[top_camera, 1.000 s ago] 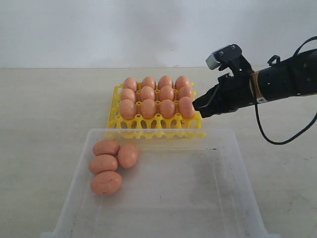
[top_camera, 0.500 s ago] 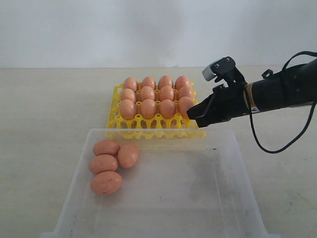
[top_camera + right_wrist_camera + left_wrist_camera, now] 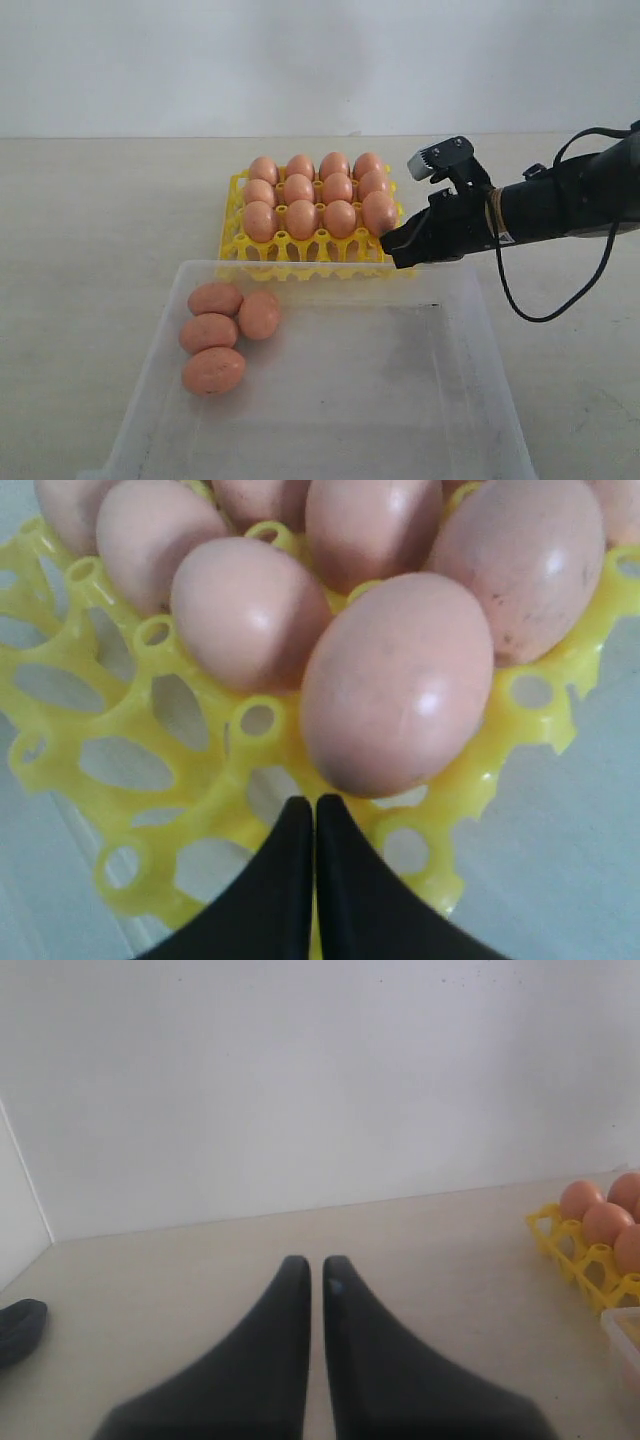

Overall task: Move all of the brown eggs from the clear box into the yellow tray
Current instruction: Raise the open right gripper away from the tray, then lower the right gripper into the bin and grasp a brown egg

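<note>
- Twelve brown eggs [image 3: 300, 218] fill the three far rows of the yellow tray [image 3: 300, 262]; its nearest row of cups is empty.
- Four more brown eggs [image 3: 210, 332] lie clustered in the clear box [image 3: 495, 370], by its left wall near the far corner.
- The tray stands on the desk [image 3: 100, 220], just behind the box's far rim.
- The right tool [image 3: 390, 245] is clenched and grasps nothing. Its tip is at the tray's near right corner, just beside the outermost egg [image 3: 398, 685]; contact cannot be told.
- The left tool [image 3: 312, 1265] is clenched too, empty, over bare desk, well apart from the tray.
</note>
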Available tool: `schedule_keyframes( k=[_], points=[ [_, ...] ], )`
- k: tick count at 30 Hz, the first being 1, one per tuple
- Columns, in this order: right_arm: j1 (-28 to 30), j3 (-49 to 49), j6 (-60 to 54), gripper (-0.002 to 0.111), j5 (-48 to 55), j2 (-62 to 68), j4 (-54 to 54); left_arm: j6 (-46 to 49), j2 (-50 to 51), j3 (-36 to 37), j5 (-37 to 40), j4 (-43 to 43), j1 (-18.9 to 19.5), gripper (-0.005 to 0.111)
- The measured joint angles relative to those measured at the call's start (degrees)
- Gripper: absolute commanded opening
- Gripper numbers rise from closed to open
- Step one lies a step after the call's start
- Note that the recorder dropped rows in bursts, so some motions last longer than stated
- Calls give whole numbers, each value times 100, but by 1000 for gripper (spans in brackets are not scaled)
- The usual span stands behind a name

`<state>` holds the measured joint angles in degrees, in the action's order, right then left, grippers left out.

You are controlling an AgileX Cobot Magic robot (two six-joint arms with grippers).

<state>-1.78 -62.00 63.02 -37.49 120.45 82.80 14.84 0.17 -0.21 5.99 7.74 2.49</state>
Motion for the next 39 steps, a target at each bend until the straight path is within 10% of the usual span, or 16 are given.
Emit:
schedule_keyframes(
  k=[23, 31, 39],
  points=[
    [-188, 0, 323, 0, -1150, -1813, 495, 0, 0, 0, 0, 0, 0, 4],
    [-2386, 124, 1515, 0, -881, -2648, 1661, 0, 0, 0, 0, 0, 0, 4],
    [-4332, 136, 3271, 0, 2143, -2388, 1733, 0, 0, 0, 0, 0, 0, 4]
  ],
)
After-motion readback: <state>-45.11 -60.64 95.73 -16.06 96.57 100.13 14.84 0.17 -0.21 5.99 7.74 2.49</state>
